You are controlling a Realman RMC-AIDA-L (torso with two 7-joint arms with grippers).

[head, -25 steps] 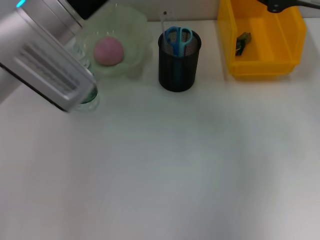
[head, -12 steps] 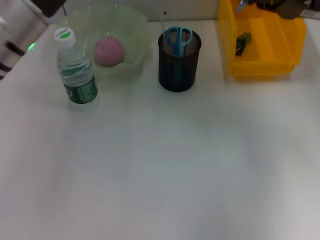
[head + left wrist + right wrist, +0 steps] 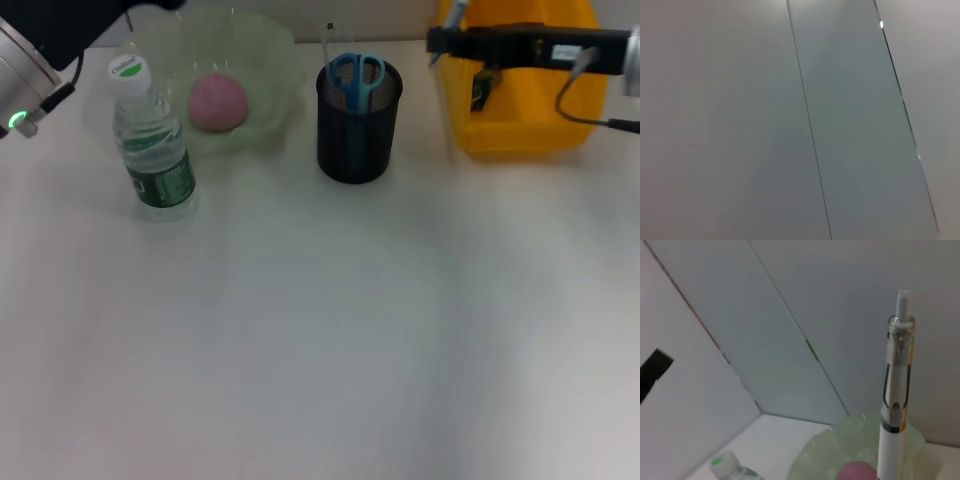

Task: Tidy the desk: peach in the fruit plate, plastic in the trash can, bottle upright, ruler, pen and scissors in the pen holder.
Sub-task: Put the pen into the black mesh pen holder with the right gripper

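Pen step: right gripper (image 3: 445, 38) clamped on pen (image 3: 896, 405), over bin (image 3: 585, 105) beside holder (image 3: 357, 125). Next: shift over holder, lower, release. Left gripper parked, state unclear.

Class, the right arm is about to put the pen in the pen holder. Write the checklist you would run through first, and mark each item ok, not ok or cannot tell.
1. Pen held by the right gripper: ok; it stands upright close to the wrist camera.
2. Gripper over the pen holder: not ok; it is beside it, over the yellow trash can.
3. Room in the holder: cannot tell; the scissors already stand in it.
4. Bottle upright: ok.
5. Peach in the fruit plate: ok.
6. Left arm away from the holder: ok.
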